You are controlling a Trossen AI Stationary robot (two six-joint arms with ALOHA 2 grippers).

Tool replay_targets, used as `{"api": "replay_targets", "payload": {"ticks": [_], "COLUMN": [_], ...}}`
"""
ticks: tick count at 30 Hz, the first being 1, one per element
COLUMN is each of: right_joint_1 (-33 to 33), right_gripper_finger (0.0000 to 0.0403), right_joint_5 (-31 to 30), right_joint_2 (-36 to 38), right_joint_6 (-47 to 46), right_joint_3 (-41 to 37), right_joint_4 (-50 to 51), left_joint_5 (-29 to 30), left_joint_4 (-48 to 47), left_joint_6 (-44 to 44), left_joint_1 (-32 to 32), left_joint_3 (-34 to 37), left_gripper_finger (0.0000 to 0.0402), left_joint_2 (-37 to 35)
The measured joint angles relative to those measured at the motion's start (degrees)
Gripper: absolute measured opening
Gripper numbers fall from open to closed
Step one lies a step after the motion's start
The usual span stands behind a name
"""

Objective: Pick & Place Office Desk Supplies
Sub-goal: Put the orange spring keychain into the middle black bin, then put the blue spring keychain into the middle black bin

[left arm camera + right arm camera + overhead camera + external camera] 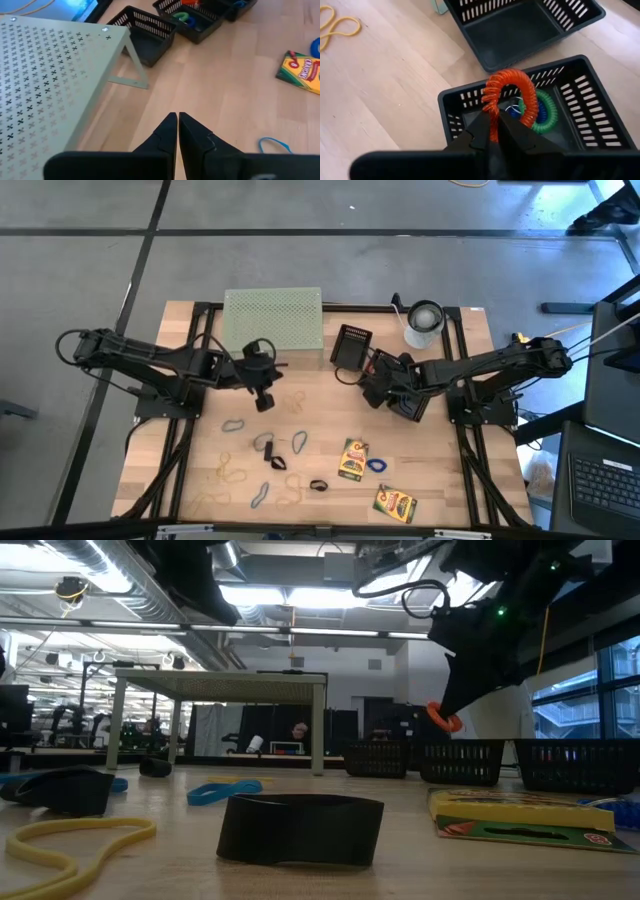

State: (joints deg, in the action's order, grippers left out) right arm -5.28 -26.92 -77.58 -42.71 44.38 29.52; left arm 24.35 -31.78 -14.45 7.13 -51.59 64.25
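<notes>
Crayon boxes lie nearest the bench's front edge in the high view: one [394, 504] at about five o'clock from the bench's middle, the other [352, 459] just inward of it with a blue band [376, 465] beside it. Loose rubber bands spread across the seven o'clock quarter, tan loops [226, 473] near the front, a blue one [258, 499], and black clips [273, 463] among them.

Toward the middle, the left hand [265, 402] hovers over bare wood at about ten o'clock, fingers [170, 131] pressed together on nothing. A tan band [296, 402] lies just beside it.

At about two o'clock the right hand [493, 134] is clenched on a red coiled band [506, 91], holding it above a black slotted basket [470, 95]. A green coiled band [543, 111] and something blue already lie inside that basket. A second black basket [485, 37], next to it and farther on, looks bare inside.

At the back edge stands the pale green perforated rack [273, 321] at eleven o'clock, and a white cylinder [423, 323] at one o'clock.
</notes>
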Motion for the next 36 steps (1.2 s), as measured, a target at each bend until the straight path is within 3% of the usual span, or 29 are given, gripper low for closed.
{"api": "replay_targets", "payload": {"ticks": [5,13,15,21,25,31,36], "right_joint_1": [0.0,0.0,0.0,-1.5,-5.8,-15.2,-22.4], "right_gripper_finger": [0.0047,0.0127,0.0144,0.0164,0.0160,0.0149,0.0143], "right_joint_5": [0.0,-0.2,2.8,19.8,25.2,25.8,20.0], "right_joint_2": [0.0,0.0,0.0,0.0,0.0,-0.1,-1.7], "right_joint_6": [-0.4,-0.3,-0.3,-0.8,-3.1,-9.8,-9.6], "right_joint_3": [0.0,0.0,0.4,4.5,5.0,3.9,3.8], "right_joint_4": [0.1,0.1,0.2,-0.1,-0.7,-0.6,-1.1], "left_joint_5": [0.0,-0.1,0.0,-0.1,-0.1,-0.1,0.0], "left_joint_4": [0.0,0.0,0.0,-0.2,-0.4,-1.6,-1.6], "left_joint_6": [0.0,0.0,0.0,-0.4,-1.4,-2.5,-3.4], "left_joint_1": [0.7,1.5,1.8,1.9,1.9,1.9,1.9], "left_joint_3": [0.0,0.0,0.0,0.0,0.0,0.0,0.0], "left_gripper_finger": [0.0008,0.0012,0.0013,0.0009,0.0010,0.0012,0.0009], "left_joint_2": [0.0,0.0,0.0,0.0,0.0,0.0,0.0]}}
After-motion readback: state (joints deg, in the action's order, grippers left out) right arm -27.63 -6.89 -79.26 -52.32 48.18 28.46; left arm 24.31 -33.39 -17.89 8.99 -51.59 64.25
